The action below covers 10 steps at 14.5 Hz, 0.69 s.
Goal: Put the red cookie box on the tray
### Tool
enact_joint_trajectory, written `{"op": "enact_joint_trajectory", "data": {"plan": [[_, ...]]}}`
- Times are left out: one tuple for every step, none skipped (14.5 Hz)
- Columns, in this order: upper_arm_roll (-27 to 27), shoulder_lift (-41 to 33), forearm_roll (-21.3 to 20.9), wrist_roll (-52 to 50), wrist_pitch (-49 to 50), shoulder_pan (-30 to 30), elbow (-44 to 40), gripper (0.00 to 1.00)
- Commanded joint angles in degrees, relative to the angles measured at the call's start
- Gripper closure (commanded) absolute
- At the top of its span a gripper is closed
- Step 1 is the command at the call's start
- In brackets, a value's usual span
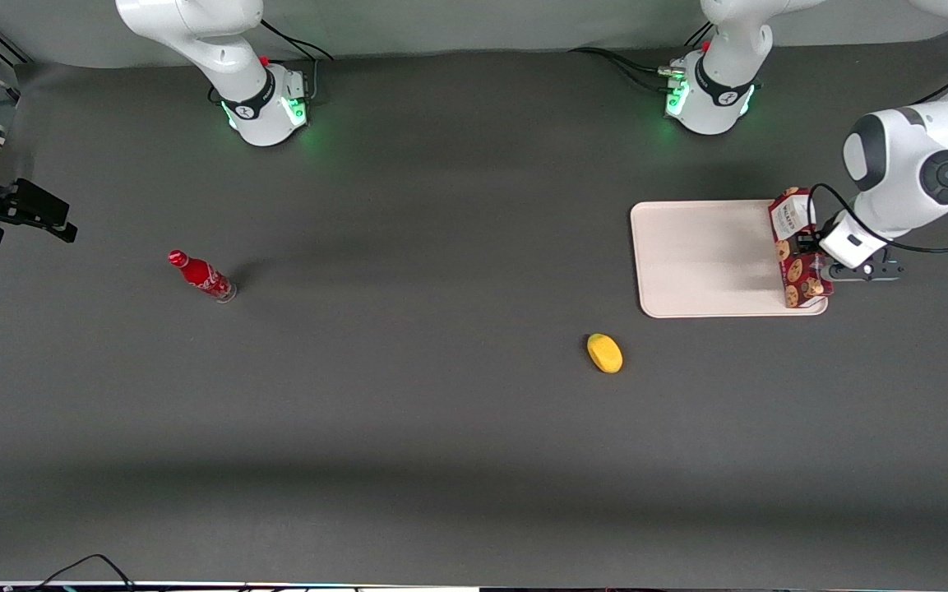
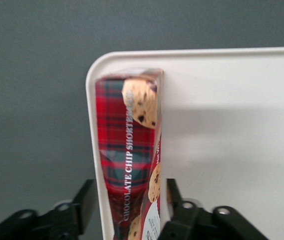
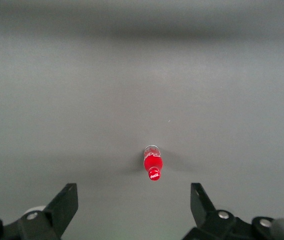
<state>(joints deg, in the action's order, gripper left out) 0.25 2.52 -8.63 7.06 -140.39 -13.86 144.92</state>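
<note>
Red cookie box (image 1: 799, 247) on edge at tray (image 1: 704, 259) 3 o'clock rim | gripper (image 2: 129, 210) jaws spread beside it, your grip looks released | steady it.

cookie box (image 1: 799, 247) on tray (image 1: 704, 259) edge, gripper (image 1: 809, 243) above

Front view high, looking down on whole table; left wrist view close over tray (image 2: 241, 125) corner, shared.
</note>
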Motion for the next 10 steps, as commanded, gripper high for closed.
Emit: {"op": "enact_joint_trajectory", "data": {"plan": [[-4.2, -1.9, -1.0, -0.8, 11.7, 0.2, -9.0, 0.00], [-5.1, -2.2, -0.9, -1.1, 15.4, 0.2, -12.5, 0.00], [-6.1, -2.4, -0.9, -1.3, 18.9, 0.2, -15.9, 0.00], [-6.7, -2.5, -0.7, -1.6, 22.1, 0.1, -19.3, 0.00], [-6.7, -2.6, -0.1, -2.4, 24.1, 0.2, -22.3, 0.00], [-7.1, -2.4, 0.0, -3.5, 25.5, 0.2, -25.2, 0.00], [-7.3, -2.3, 0.0, -4.1, 26.2, 0.2, -27.6, 0.00], [-7.4, -2.3, 0.5, -4.6, 27.4, 0.2, -29.8, 0.00], [-7.7, -2.3, 1.5, -5.2, 29.1, 0.2, -32.6, 0.00], [-7.9, -2.2, 2.5, -5.3, 31.5, 0.2, -35.6, 0.00]]}}
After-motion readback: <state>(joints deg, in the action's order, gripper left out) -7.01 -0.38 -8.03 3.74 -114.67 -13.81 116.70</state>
